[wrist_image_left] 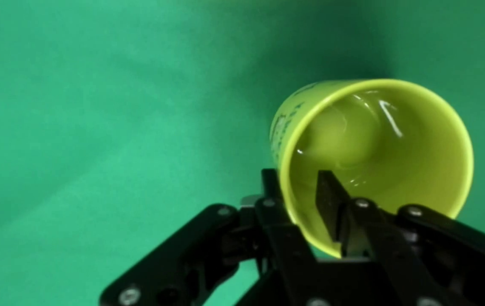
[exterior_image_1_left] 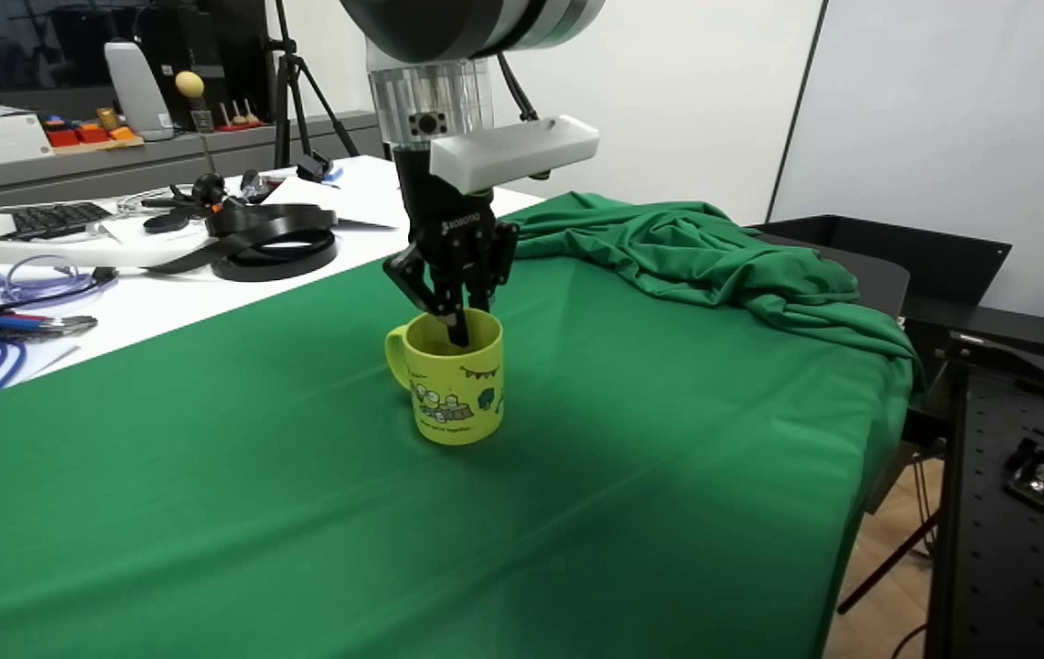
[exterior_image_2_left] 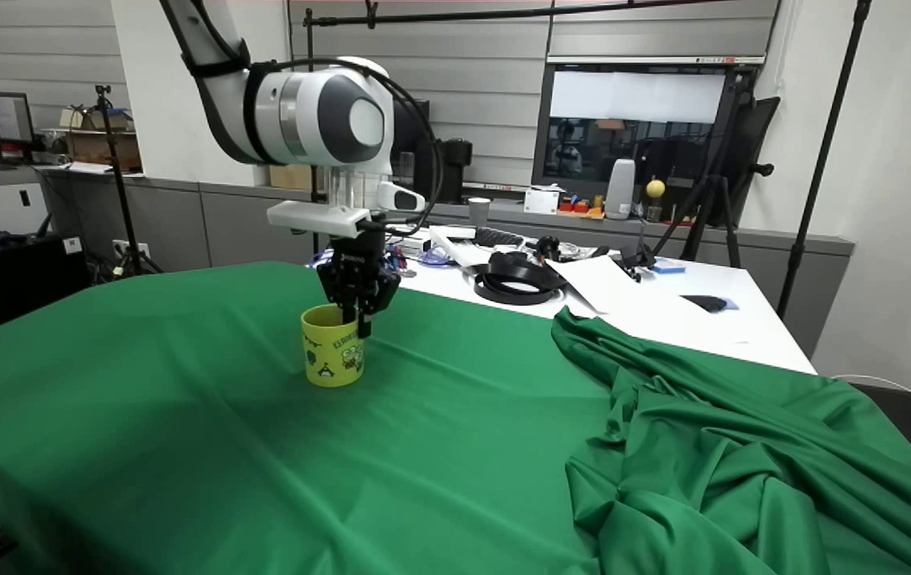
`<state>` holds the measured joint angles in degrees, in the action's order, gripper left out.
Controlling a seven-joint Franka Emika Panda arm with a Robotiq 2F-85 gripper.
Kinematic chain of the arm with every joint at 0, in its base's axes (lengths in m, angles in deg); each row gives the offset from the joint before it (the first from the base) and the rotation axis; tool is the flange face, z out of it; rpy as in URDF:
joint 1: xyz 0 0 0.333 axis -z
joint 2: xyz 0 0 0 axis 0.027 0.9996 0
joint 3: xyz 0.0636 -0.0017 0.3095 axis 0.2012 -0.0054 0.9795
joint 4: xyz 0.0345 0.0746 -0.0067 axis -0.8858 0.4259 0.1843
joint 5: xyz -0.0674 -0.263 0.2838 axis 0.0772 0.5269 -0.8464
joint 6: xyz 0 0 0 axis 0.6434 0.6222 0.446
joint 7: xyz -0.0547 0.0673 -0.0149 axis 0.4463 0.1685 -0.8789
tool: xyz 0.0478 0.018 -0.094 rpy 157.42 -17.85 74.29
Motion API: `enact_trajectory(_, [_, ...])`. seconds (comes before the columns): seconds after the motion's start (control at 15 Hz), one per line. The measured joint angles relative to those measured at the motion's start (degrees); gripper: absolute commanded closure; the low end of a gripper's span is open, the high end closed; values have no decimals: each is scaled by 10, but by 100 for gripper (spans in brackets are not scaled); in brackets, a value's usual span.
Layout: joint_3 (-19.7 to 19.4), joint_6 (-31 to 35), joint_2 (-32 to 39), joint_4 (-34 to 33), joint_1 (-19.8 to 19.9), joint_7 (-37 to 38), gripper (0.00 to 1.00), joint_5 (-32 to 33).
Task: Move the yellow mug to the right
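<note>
The yellow mug [exterior_image_1_left: 459, 398] stands upright on the green cloth, with its printed side and its loop handle at the left in this exterior view. It also shows in an exterior view [exterior_image_2_left: 333, 358], where the handle does not show. My gripper [exterior_image_1_left: 469, 320] is pointed down at the mug's rim. In the wrist view, the gripper [wrist_image_left: 297, 172] straddles the wall of the mug [wrist_image_left: 378, 144]. One finger is inside the mug and the other is outside, close against the rim. A gap shows between the inner finger and the wall, so the fingers are parted.
Green cloth [exterior_image_1_left: 238, 494] covers the table, bunched into folds [exterior_image_2_left: 710, 463] at one end. A white table [exterior_image_2_left: 687, 327] beside it holds a black strap coil [exterior_image_2_left: 515, 275], cables and tools [exterior_image_1_left: 9, 320]. A black perforated plate [exterior_image_1_left: 1025, 549] stands beyond the cloth's edge.
</note>
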<state>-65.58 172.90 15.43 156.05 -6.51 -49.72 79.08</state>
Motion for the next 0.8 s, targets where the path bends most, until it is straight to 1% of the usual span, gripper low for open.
enact_trajectory(0.13, [0,-2,-2,0,0,-3,100,-8])
enact_trajectory(0.2, [1,-4,-3,0,1,-5,98,-12])
enact_trajectory(0.47, [-1,-11,-6,2,5,-12,98,-18])
enact_trajectory(0.67, [-12,-12,-22,9,8,-12,98,-18])
enact_trajectory(0.8, [-23,-12,-48,22,12,-12,98,-17])
